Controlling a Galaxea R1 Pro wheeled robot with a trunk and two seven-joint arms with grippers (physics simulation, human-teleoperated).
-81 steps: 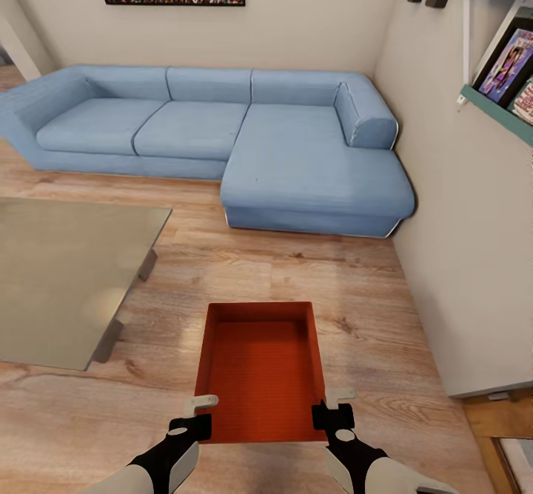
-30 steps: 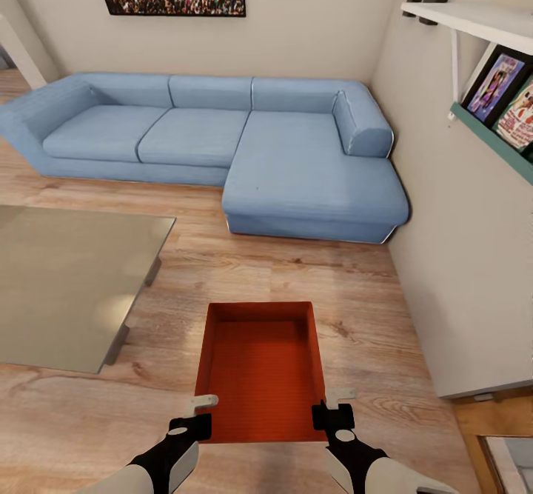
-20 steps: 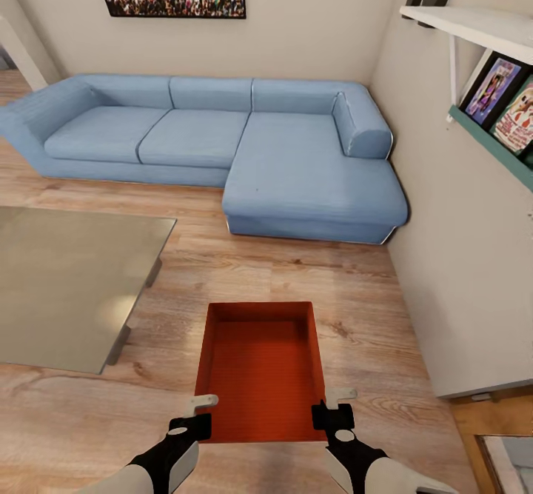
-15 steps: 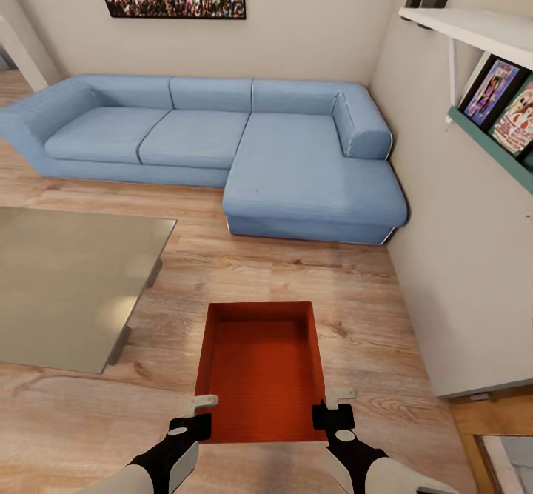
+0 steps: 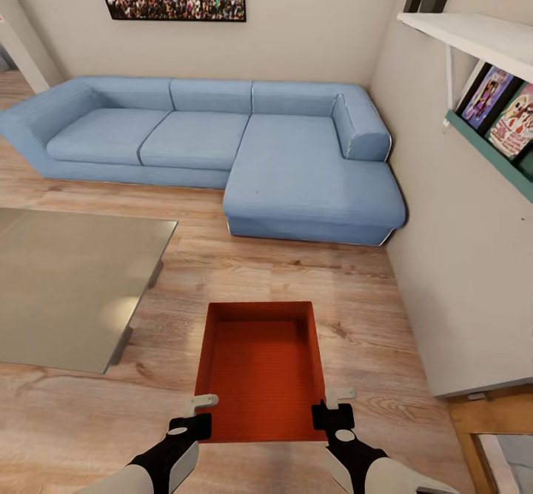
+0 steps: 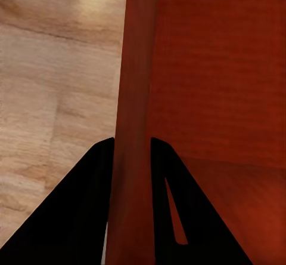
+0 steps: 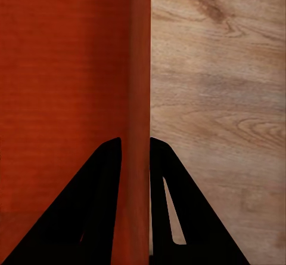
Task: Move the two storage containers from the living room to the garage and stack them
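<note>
The robot holds one container (image 5: 260,372) out in front of it, above the wood floor (image 5: 222,272) of the living room, with the sofa (image 5: 222,138) well ahead and a glass table (image 5: 66,279) off to its left. The left gripper (image 5: 201,414) is pinched on the container's left wall near the close corner, one finger outside and one inside, as the left wrist view shows with the wall (image 6: 132,157) running straight out between the jaws. The right gripper (image 5: 332,405) grips the right wall (image 7: 136,157) the same way, jaws nearly closed with only the thin wall between them. The second container is not to be seen here, and the garage lies somewhere else, so the carry has barely begun. The risk seems to be in the grip: both holds sit at the near end, so the long far end hangs beyond the jaws and could sag or pivot down if the base turns or brakes sharply. Uneven arm motion might twist a wall out of one pinch, and the wall with shelves on the right is close enough to clip while turning
</note>
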